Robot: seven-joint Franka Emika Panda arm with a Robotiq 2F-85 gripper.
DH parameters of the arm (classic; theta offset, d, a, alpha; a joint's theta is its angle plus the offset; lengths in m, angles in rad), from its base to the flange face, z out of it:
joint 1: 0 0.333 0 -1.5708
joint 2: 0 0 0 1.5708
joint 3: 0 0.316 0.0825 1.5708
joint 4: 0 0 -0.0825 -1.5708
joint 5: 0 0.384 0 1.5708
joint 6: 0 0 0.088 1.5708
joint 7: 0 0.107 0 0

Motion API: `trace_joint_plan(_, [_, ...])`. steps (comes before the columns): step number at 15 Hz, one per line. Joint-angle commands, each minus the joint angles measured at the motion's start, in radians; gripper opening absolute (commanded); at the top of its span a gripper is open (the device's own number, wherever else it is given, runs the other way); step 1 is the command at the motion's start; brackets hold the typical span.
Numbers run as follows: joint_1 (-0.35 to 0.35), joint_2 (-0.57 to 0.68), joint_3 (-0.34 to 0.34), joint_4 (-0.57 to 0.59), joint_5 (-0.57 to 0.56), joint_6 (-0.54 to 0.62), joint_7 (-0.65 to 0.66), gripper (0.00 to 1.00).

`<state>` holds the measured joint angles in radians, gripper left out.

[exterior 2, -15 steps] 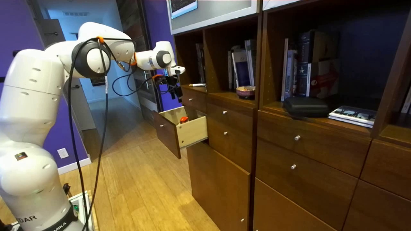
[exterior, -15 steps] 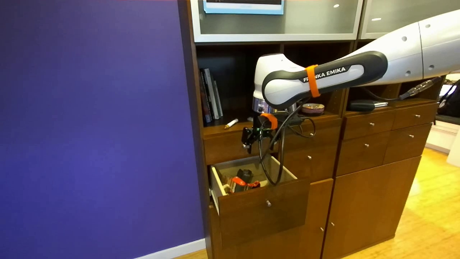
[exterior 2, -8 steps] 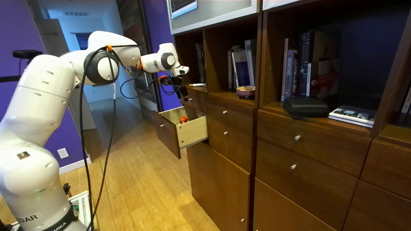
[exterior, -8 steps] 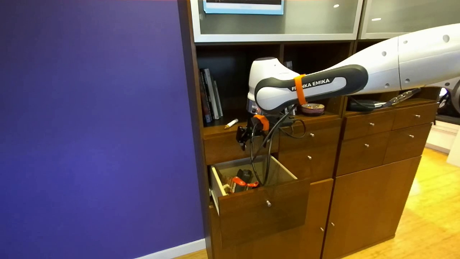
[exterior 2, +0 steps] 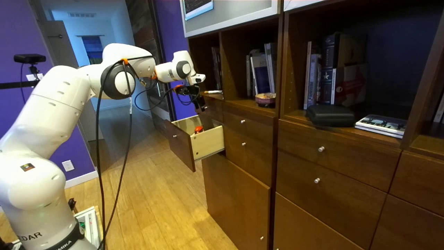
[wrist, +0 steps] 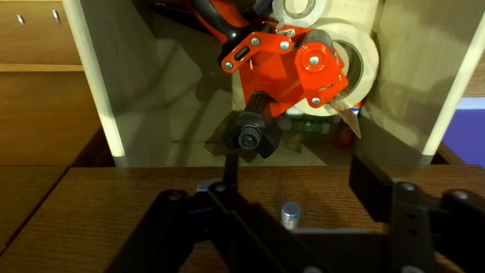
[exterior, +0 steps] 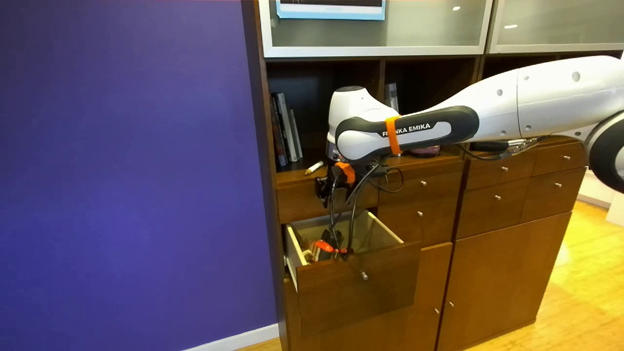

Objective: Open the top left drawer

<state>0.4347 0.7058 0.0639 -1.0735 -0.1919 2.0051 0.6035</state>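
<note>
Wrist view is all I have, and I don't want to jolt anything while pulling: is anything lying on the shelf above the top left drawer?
Observer: Yes, what looks like a white marker lies on the shelf above the top left drawer, in both exterior views.
Operator: Is that drawer shut?
Observer: It looks shut: in both exterior views, what shows of its front sits flush under the shelf's edge.
Operator: The open drawer below it leaves the top of my picture. How does it end?
Observer: In a brown front panel with one knob, as both exterior views show.
</note>
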Motion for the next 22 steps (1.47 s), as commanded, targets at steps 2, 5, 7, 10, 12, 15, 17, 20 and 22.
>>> trace_joint_plan(2, [0.025, 0.067, -0.025, 0.099, -0.053, 0.011, 0.008, 0.51])
trace_joint_plan(5, [0.029, 0.084, -0.031, 0.125, -0.072, 0.022, 0.01, 0.58])
trace_joint_plan(7, [0.032, 0.092, -0.035, 0.137, -0.08, 0.03, 0.01, 0.61])
trace_joint_plan(10, [0.035, 0.102, -0.035, 0.157, -0.085, 0.033, 0.006, 0.49])
trace_joint_plan(12, [0.038, 0.108, -0.036, 0.169, -0.086, 0.028, 0.006, 0.43])
trace_joint_plan(15, [0.036, 0.111, -0.036, 0.174, -0.083, 0.023, 0.003, 0.34])
trace_joint_plan(17, [0.035, 0.11, -0.037, 0.173, -0.082, 0.02, -0.001, 0.19])
trace_joint_plan(20, [0.031, 0.104, -0.038, 0.175, -0.075, -0.015, -0.012, 0.0])
trace_joint_plan(22, [0.031, 0.094, -0.032, 0.166, -0.069, -0.031, -0.019, 0.04])
